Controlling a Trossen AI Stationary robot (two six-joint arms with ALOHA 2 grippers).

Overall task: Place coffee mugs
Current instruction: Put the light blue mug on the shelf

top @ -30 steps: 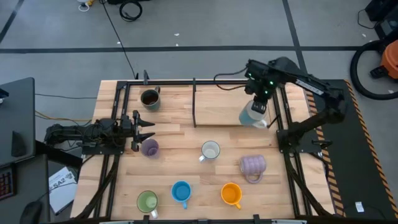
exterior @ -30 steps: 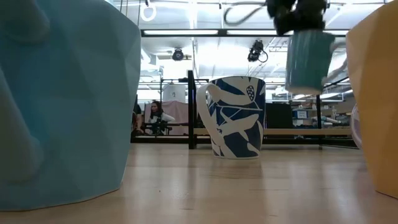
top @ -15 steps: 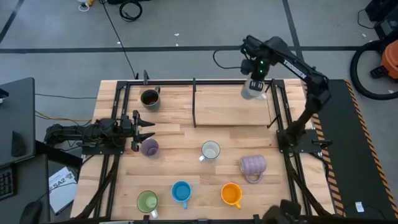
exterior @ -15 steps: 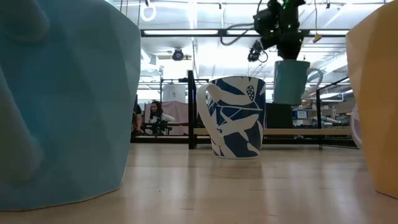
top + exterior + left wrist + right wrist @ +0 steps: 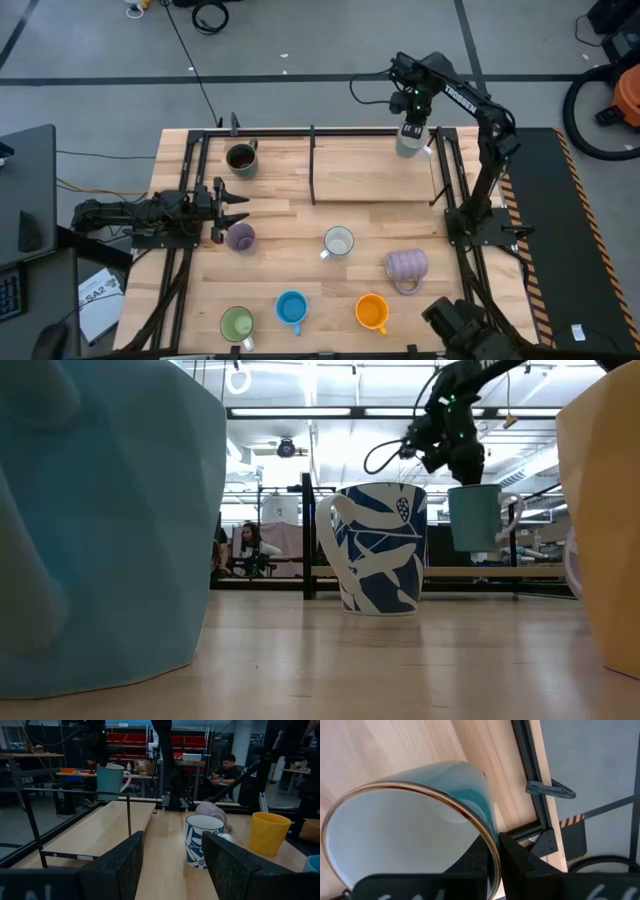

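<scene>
Above the far right corner of the table (image 5: 300, 180): right gripper (image 5: 412, 122), fingers clamped on pale teal mug (image 5: 409, 141) rim, lifted. Left gripper (image 5: 235, 208): part open, empty, beside lilac mug (image 5: 241, 237).

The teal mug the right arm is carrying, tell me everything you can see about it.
The teal mug looks like glazed ceramic, pale teal outside, white inside, with a thin brown rim and a white handle. It hangs upright in the air above the table's far right corner, near the black frame rail. The right tool is shut on its rim, one finger inside the wall and one outside. Nothing else touches it.
</scene>
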